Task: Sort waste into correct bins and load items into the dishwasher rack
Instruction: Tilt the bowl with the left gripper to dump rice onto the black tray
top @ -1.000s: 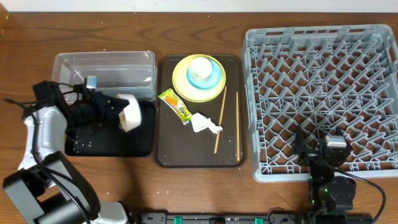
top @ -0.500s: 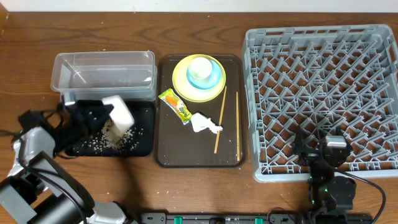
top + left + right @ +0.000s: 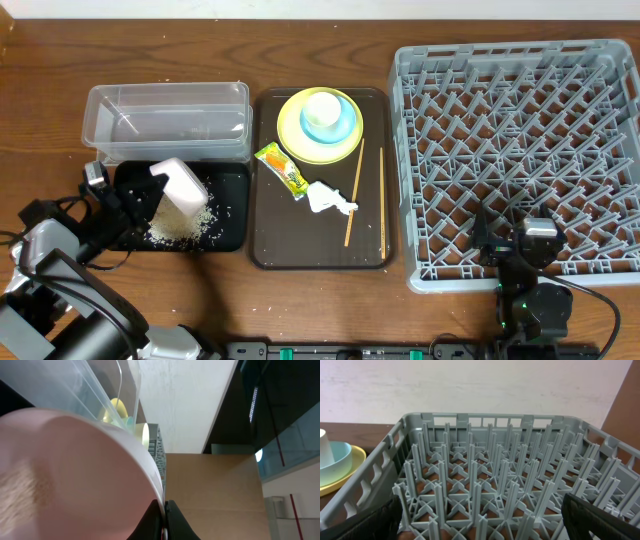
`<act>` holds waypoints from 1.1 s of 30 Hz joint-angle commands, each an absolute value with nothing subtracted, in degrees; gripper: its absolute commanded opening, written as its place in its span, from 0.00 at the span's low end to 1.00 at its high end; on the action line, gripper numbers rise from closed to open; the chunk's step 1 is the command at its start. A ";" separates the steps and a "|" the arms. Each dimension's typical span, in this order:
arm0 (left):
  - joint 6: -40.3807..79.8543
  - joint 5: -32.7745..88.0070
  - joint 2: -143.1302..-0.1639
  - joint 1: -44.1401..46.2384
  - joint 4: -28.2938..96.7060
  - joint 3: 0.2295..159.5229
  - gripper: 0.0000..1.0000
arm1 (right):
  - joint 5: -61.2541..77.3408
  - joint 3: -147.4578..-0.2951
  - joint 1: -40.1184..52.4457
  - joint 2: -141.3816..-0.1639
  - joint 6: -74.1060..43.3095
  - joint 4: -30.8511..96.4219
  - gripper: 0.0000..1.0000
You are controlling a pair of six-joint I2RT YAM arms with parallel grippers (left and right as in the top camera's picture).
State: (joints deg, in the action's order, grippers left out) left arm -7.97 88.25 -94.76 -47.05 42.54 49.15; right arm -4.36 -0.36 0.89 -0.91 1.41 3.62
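Your L claw (image 3: 164,512) is pinched tight on the rim of the pink bowl (image 3: 183,185), which is tipped over the black tray (image 3: 228,235) w/ a heap of crumbs (image 3: 180,225) under it & the clear tub (image 3: 165,90) just behind. Your R claw (image 3: 482,516) is wide open, holding nothing, at the near edge of the rack (image 3: 400,160). On the brown tray (image 3: 300,245): 1 yellow plate (image 3: 290,130) w/ 1 blue bowl (image 3: 342,128) & 1 white cup (image 3: 322,104) stacked on it, 2 chopsticks (image 3: 354,195), 1 wrapper (image 3: 282,168), 1 tissue (image 3: 325,197).

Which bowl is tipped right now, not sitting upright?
The pinkish bowl, clamped in the left pincer and tilted over the black tray. The light blue bowl sits upright on the yellow plate.
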 commanded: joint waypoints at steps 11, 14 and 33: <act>-11.81 90.13 -94.39 -47.13 44.49 49.01 0.06 | -4.43 -0.30 0.93 -0.86 0.45 3.75 0.99; -11.75 90.15 -94.39 -47.13 44.69 49.01 0.06 | -4.43 -0.30 0.93 -0.86 0.45 3.75 0.99; -9.58 90.13 -92.60 -47.51 44.51 49.08 0.06 | -4.43 -0.30 0.93 -0.86 0.45 3.75 0.99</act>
State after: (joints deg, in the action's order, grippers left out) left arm -10.50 88.60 -93.73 -47.20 43.83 49.06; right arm -4.36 -0.36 0.89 -0.91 1.43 3.62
